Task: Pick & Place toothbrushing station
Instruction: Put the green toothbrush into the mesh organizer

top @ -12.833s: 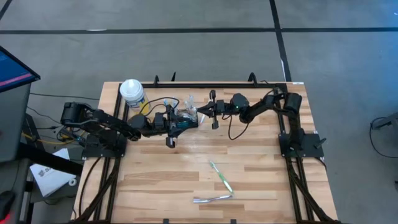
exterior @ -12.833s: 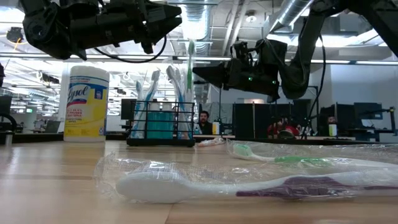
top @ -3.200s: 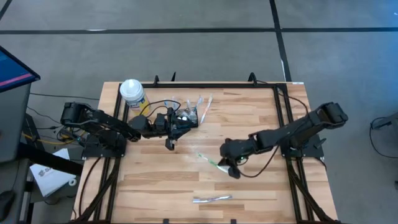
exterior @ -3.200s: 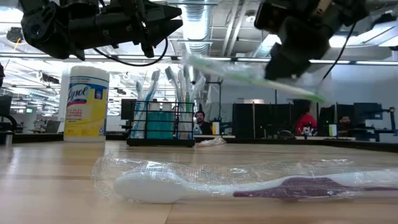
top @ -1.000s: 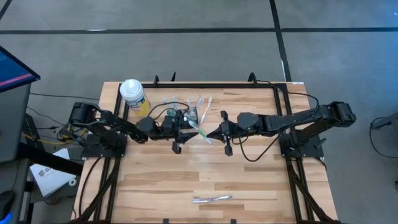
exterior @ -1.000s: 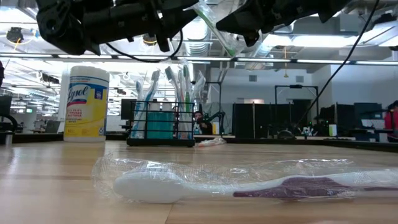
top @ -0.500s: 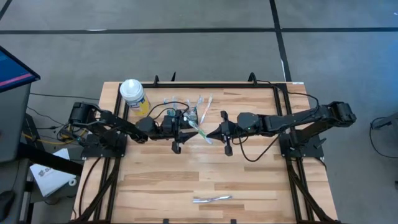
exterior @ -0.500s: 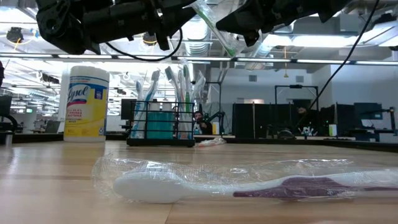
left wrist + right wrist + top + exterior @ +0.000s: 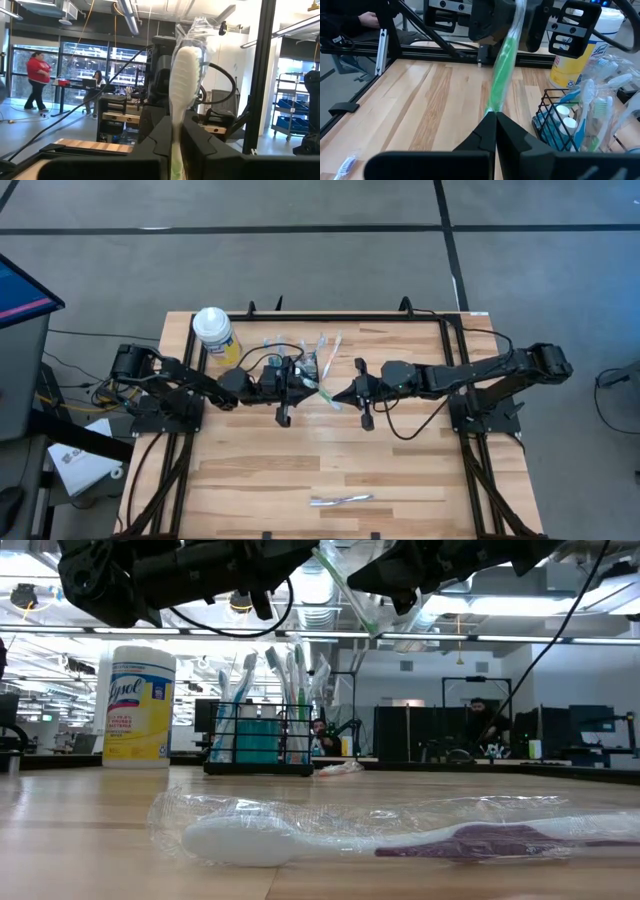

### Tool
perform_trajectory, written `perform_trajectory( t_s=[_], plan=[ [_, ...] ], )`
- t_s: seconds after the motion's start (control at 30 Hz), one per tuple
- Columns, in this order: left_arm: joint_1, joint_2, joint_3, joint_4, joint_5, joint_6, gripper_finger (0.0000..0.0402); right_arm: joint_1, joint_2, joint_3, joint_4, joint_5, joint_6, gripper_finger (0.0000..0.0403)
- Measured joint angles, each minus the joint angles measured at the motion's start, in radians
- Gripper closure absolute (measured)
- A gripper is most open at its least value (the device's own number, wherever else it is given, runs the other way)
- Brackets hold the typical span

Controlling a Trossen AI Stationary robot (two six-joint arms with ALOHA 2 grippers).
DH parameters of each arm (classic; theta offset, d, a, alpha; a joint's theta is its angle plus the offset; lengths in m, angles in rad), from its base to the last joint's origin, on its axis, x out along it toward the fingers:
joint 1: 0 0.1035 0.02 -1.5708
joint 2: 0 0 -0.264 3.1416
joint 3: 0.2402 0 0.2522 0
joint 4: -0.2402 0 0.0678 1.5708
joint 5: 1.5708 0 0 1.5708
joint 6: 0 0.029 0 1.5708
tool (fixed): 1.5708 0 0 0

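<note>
Grey floor is being crossed by dark lines. Exposed ceiling ducts are being lit overhead; dark desks and tall windows are being seen behind.

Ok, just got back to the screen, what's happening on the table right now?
Both arms hold one wrapped green toothbrush in the air near the black wire caddy, which already stands full of toothbrushes next to the yellow wipes canister. The right tool is shut on one end and the left tool is shut on the other, so this looks like a handover between arms. A wrapped purple toothbrush lies alone at the near edge of the table.
</note>
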Motion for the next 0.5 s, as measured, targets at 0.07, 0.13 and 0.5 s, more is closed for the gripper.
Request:
perform_trajectory(
  t_s=[0.07, 0.13, 0.5],
  plan=[
    [-0.004, 0.000, 0.000, 0.000, 0.000, -0.001, 0.0390, 0.000, 0.000, 0.000, 0.000, 0.000, 0.000, 0.0403],
    [-0.006, 0.000, 0.000, 0.000, 0.000, 0.001, 0.0391, 0.000, 0.000, 0.000, 0.000, 0.000, 0.000, 0.0403],
    [-0.006, -0.032, 0.000, -0.023, 0.000, -0.001, 0.0396, 0.000, 0.000, 0.000, 0.003, 0.000, -0.012, 0.0335]
  ],
)
